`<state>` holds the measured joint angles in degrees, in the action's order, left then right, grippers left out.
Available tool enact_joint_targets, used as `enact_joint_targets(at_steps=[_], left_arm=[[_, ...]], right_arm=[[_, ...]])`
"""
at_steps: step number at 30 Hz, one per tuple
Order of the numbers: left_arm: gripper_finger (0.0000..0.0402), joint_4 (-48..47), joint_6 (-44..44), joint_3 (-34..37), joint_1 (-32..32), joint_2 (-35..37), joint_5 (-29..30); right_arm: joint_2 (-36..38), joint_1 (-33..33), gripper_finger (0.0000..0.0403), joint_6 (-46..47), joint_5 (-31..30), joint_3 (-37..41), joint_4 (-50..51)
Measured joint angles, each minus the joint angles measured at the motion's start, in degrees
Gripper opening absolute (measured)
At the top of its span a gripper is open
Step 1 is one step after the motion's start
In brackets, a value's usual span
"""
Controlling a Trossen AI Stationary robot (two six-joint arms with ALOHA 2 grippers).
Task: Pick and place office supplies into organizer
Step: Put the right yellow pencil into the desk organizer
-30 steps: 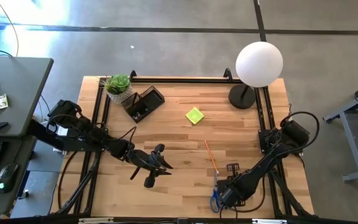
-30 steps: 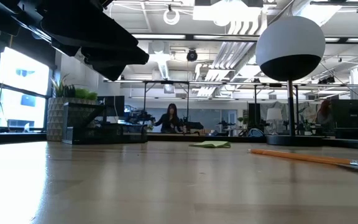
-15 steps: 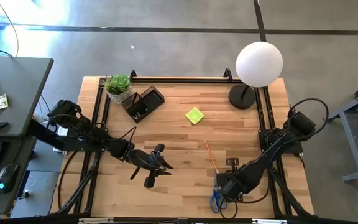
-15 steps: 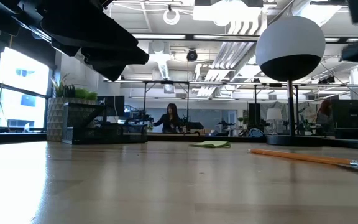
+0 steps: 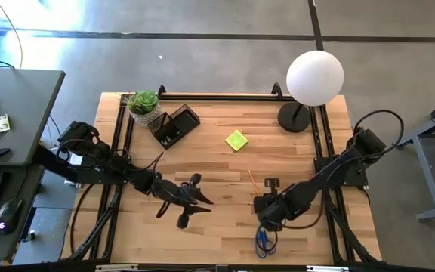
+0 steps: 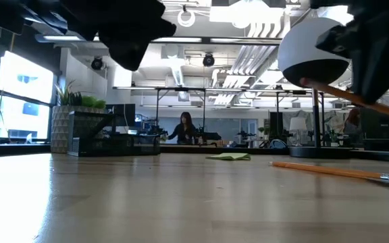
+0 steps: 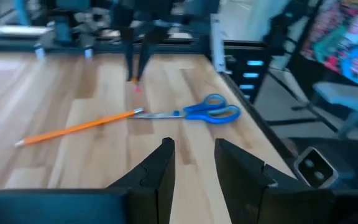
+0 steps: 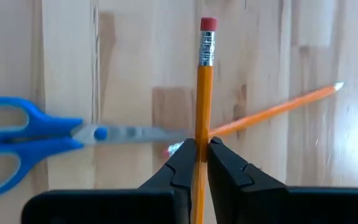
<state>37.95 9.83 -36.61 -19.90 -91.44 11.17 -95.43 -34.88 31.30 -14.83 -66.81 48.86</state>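
Pencil (image 8: 202, 93) is getting pinched in the right gripper (image 8: 199, 152) (eraser end sticking out), hanging just above the scissors (image 8: 23, 134) and second pencil (image 8: 278, 111). Left gripper (image 7: 191, 163) is sitting nearby, fingers apart.

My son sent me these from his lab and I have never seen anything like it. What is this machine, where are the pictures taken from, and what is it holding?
It is a robot with two dark jointed arms at a light wooden table, each ending in a two-finger gripper. One picture looks straight down, one looks level across the tabletop, and two come from cameras on the wrists.

The right gripper is shut on an orange wooden pencil with a pink eraser, lifted off the table. A second orange pencil and blue-handled scissors lie beneath it.

The left gripper is open and holds nothing.

Also on the table: a yellow-green sticky-note pad, a dark box organizer, a small green potted plant and a white globe lamp.
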Motion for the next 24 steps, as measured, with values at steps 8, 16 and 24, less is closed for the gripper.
enact_joint_targets(at_steps=[8, 16, 24], left_arm=[[0.0101, 1.9, 0.9, 0.0, 0.0, 0.0, 3.5], [0.0102, 13.2, -5.3, 0.0, 0.0, 0.0, 10.2], [0.0102, 16.0, -5.1, 0.0, 0.5, 0.0, 19.5]], right_arm=[[2.2, 4.1, 0.0022, -5.8, -2.1, -2.3, -2.6], [4.7, 7.7, 0.0024, -14.9, -6.5, -7.0, -7.8], [4.8, 9.9, 0.0022, -22.4, -7.1, -9.0, -13.3]])
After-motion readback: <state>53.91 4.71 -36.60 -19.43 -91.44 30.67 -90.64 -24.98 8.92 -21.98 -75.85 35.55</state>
